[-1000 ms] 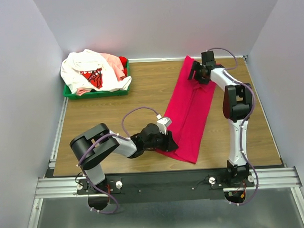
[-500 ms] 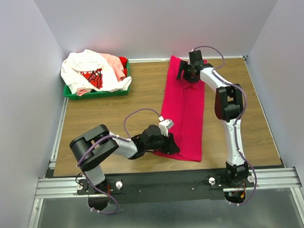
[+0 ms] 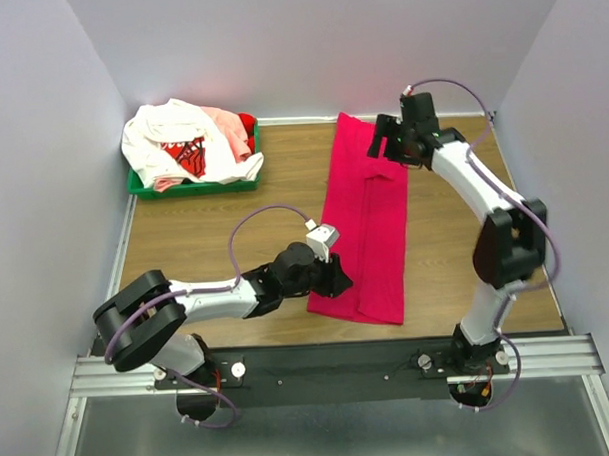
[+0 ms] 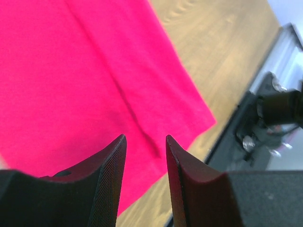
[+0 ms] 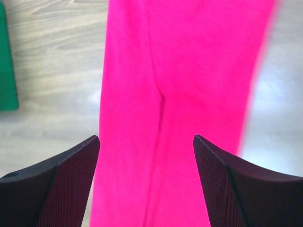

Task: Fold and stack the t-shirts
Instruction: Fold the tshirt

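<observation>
Two grippers, both empty. Left gripper (image 4: 144, 138) fingers narrowly apart over the long folded magenta-red cloth t-shirt (image 3: 369, 221), at its end by the desk's (image 3: 234, 220) near edge; right gripper (image 5: 147, 139) fingers wide apart above its far-edge end.

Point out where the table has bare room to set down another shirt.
Widest free wood lies between the green tray and the magenta shirt. A narrower strip runs between that shirt and the right arm. The near left is crowded by the left arm; the tray is heaped with other shirts.
</observation>
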### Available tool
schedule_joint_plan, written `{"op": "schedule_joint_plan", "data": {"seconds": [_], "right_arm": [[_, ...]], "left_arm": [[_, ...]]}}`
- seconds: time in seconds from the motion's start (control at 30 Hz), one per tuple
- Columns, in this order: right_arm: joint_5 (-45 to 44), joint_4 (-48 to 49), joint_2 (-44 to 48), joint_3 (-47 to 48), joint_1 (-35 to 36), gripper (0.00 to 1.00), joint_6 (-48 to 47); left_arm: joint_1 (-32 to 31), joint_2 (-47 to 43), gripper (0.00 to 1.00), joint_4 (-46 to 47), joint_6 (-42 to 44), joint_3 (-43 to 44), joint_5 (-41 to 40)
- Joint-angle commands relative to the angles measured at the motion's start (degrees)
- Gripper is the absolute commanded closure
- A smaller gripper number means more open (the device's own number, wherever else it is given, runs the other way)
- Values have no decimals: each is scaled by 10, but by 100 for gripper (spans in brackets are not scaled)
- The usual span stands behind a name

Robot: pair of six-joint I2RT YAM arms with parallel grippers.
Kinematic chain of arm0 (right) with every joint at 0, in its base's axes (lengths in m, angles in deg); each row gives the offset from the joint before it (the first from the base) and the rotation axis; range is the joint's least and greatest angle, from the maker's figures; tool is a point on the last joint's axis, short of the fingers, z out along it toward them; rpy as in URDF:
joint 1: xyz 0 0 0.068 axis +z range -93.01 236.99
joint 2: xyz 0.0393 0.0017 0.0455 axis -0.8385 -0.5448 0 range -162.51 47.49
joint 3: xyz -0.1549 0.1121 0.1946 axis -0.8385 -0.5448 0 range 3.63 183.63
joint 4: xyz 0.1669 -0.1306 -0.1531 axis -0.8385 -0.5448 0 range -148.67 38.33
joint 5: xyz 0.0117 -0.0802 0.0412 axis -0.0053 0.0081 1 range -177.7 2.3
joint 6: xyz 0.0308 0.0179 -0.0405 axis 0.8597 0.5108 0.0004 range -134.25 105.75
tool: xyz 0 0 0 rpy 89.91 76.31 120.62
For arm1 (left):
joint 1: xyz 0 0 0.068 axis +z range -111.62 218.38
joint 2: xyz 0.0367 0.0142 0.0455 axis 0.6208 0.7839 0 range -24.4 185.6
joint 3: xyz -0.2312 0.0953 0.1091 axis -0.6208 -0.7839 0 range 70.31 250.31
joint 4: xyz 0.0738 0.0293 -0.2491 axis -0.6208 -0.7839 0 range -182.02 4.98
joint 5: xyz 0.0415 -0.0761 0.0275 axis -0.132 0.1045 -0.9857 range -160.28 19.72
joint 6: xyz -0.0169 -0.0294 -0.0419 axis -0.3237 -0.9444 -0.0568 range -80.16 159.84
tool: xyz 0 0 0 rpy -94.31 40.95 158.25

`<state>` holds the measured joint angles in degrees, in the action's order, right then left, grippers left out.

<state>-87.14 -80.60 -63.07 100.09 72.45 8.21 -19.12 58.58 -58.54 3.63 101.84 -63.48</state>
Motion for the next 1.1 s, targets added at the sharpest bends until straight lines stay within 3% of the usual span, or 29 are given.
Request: {"op": "schedule_joint_plan", "data": {"seconds": [0.0,0.13,0.4,0.73,1.07], "right_arm": [[-75,-11,110,-119,14,14,14],[-96,-10,219,-301,35,15,42],[-85,-35,409,-524,119,20,191],[-91,-207,556,-616,206,28,325],[-57,-204,593,-679,248,37,384]], "left_arm": [[-1,-40,53,-103,26,11,-108],[19,-63,53,-128,26,-5,-113],[38,-83,53,-160,5,-36,-87],[51,-129,53,-184,-17,-73,-78],[61,-147,54,-197,-19,-80,-83]]}}
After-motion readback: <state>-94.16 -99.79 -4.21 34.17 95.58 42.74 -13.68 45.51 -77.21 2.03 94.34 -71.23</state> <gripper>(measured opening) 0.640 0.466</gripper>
